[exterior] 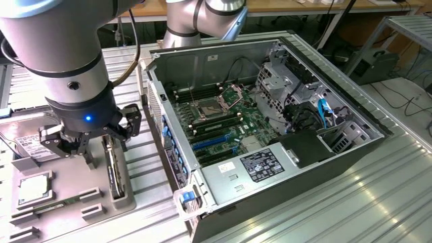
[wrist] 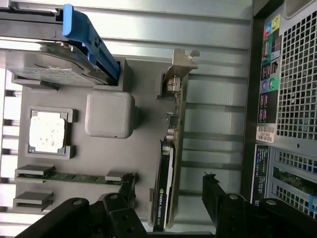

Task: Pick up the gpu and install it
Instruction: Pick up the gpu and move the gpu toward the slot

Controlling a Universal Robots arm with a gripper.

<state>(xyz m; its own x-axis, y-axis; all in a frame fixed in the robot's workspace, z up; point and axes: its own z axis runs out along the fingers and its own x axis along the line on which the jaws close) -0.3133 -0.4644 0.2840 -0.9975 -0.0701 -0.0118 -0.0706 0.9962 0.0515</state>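
Gripper point(exterior: 106, 151), black, two-finger, on the grey robot arm point(exterior: 64, 55), hangs at the exterior view's lower left over a grey moulded parts tray point(exterior: 71, 179). Its fingers are spread wide with nothing clamped. The gpu point(exterior: 116, 172), a thin black card seen edge-on, stands in a slot along the tray side nearest the case, right under the gripper. On the same tray are a boxy silver hard drive point(exterior: 27, 144) with a white label, a square silver processor chip point(exterior: 34, 187) and a narrow green memory strip point(exterior: 50, 205). An open black computer case point(exterior: 243, 207) lies on its side from centre to the exterior view's right, with the green motherboard point(exterior: 226, 114) exposed and a silver power supply point(exterior: 229, 179) at the near end. Everything sits on a ribbed metal table point(exterior: 364, 202).

Wrist view: the gripper point(wrist: 168, 183) has its fingers point(wrist: 128, 191) apart, one on each side of the gpu point(wrist: 168, 153), with gaps on both sides and no contact visible. The gpu sits edge-up in its tray point(wrist: 143, 163) slot, its silvery bracket end away from the fingers. The hard drive point(wrist: 44, 59) with a blue handle point(wrist: 89, 39), a grey rounded square block point(wrist: 110, 115), the processor chip point(wrist: 47, 131) and the memory strip point(wrist: 69, 176) lie on the tray beyond the gpu from the case. The case point(wrist: 292, 74) shows its perforated rear panel near the gpu, across a strip of table point(wrist: 213, 114).
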